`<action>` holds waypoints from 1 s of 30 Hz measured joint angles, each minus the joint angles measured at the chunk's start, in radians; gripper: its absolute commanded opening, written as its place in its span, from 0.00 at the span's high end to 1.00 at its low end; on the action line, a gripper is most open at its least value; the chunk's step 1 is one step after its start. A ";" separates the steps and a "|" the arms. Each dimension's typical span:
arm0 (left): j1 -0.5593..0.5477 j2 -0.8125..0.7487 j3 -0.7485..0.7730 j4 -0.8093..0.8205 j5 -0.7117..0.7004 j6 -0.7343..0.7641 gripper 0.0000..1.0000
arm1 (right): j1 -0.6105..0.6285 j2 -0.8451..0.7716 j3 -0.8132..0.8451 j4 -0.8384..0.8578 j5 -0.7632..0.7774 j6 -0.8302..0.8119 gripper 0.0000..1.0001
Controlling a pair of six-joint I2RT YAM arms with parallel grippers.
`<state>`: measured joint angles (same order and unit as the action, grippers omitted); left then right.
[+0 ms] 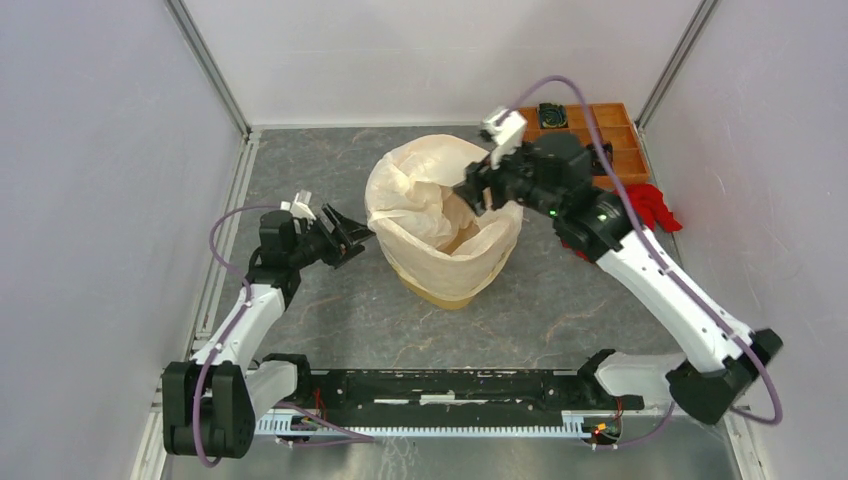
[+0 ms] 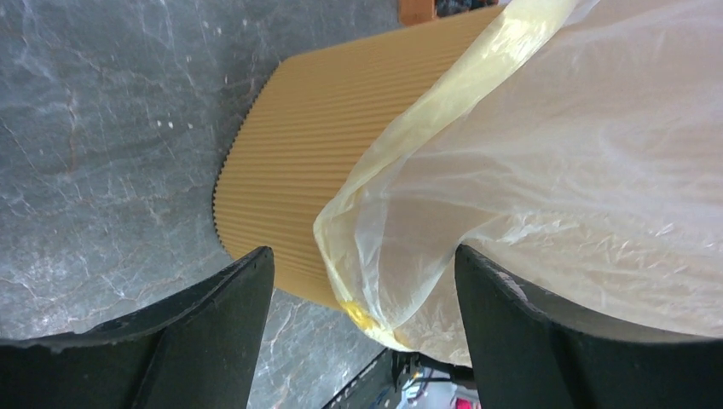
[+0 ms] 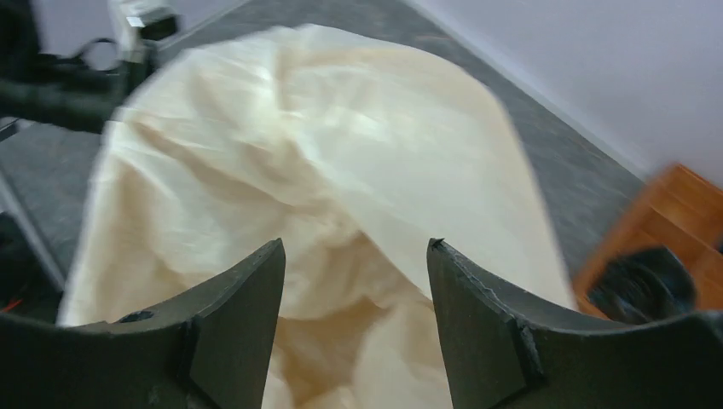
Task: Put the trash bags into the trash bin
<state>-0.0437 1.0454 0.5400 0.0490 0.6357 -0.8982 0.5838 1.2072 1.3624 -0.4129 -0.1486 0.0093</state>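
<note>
The cream-white trash bag [image 1: 425, 205] is draped over and into the orange-yellow trash bin [image 1: 440, 294], hiding all but the bin's lower edge. My left gripper [image 1: 358, 237] is open beside the bag's left side, not holding it. In the left wrist view the bag's hanging edge [image 2: 375, 281] lies between my open fingers, over the bin's ribbed wall [image 2: 298, 170]. My right gripper [image 1: 474, 192] is open and empty above the bag's right rim. In the right wrist view the crumpled bag [image 3: 341, 170] fills the space beyond my fingers.
A flat orange compartment tray [image 1: 615, 135] with a black item [image 1: 553, 116] sits at the back right. A red cloth [image 1: 652, 205] lies beside my right arm. White walls with metal rails close in the grey table [image 1: 330, 330] on three sides.
</note>
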 measured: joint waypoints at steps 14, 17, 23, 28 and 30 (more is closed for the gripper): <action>-0.145 0.092 -0.123 0.160 -0.040 -0.038 0.26 | 0.188 0.419 0.241 -0.035 0.309 0.007 0.56; -0.163 0.132 -0.137 0.175 -0.079 -0.039 0.27 | 0.193 0.491 0.318 0.048 0.425 0.034 0.55; -0.173 0.144 -0.164 0.179 -0.116 -0.040 0.27 | 0.202 0.497 0.316 0.211 0.544 0.037 0.50; -0.173 0.144 -0.164 0.182 -0.127 -0.039 0.27 | 0.209 0.491 0.313 0.164 0.547 0.019 0.27; -0.173 0.144 -0.164 0.182 -0.130 -0.039 0.27 | 0.210 0.472 0.308 0.099 0.537 0.001 0.22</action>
<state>-0.2169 1.1896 0.3763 0.2306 0.5060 -0.9367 0.7940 1.6794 1.6707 -0.3141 0.3889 0.0105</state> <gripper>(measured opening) 0.735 0.709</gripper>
